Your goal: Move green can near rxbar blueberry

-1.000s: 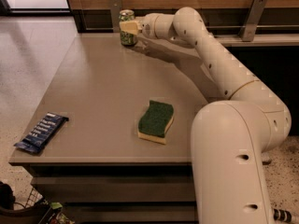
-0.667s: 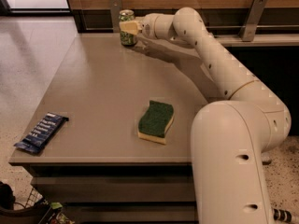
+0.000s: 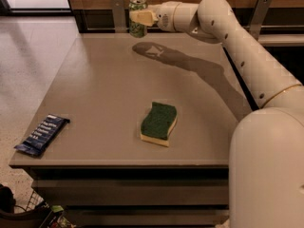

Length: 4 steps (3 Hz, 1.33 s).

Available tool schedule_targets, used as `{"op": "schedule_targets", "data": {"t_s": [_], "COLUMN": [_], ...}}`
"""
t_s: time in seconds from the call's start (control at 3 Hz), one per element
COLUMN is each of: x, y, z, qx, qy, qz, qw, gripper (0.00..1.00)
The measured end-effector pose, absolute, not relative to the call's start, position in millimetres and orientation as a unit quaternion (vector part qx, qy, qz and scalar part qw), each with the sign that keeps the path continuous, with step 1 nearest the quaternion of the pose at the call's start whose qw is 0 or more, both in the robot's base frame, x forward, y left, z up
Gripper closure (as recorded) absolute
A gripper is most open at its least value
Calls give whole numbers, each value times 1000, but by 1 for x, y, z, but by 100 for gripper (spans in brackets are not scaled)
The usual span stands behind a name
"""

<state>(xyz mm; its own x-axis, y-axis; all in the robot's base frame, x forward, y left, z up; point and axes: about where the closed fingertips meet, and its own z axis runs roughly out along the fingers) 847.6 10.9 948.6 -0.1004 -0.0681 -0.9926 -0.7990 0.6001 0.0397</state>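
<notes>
The green can [image 3: 137, 30], pale green and white with a silver top, is at the far back of the table [image 3: 95, 89], left of centre. My gripper [image 3: 139, 18] reaches in from the right and is shut on the can's side. It holds the can upright a little above the tabletop, and its shadow falls in front. The rxbar blueberry [image 3: 42, 134], a flat dark blue bar with white text, lies at the table's front left corner, far from the can.
A yellow sponge with a green top [image 3: 159, 124] lies in the front middle of the table. A wooden wall with metal brackets [image 3: 118, 13] runs behind the table. My arm [image 3: 247, 56] spans the right side. The floor lies to the left.
The gripper has lifted the can off the tabletop, up and slightly to the right. The sponge and the bar have not moved.
</notes>
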Motion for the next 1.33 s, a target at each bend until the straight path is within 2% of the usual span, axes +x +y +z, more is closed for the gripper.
{"op": "schedule_targets", "data": {"t_s": [0.67,1.33], "x": [765,683], "y": [-11,10], "z": [1000,1010], "qx": [-356,-385], "qy": [651,638], "qz": [329,339], "qw": [584,575], "gripper": [100,100]}}
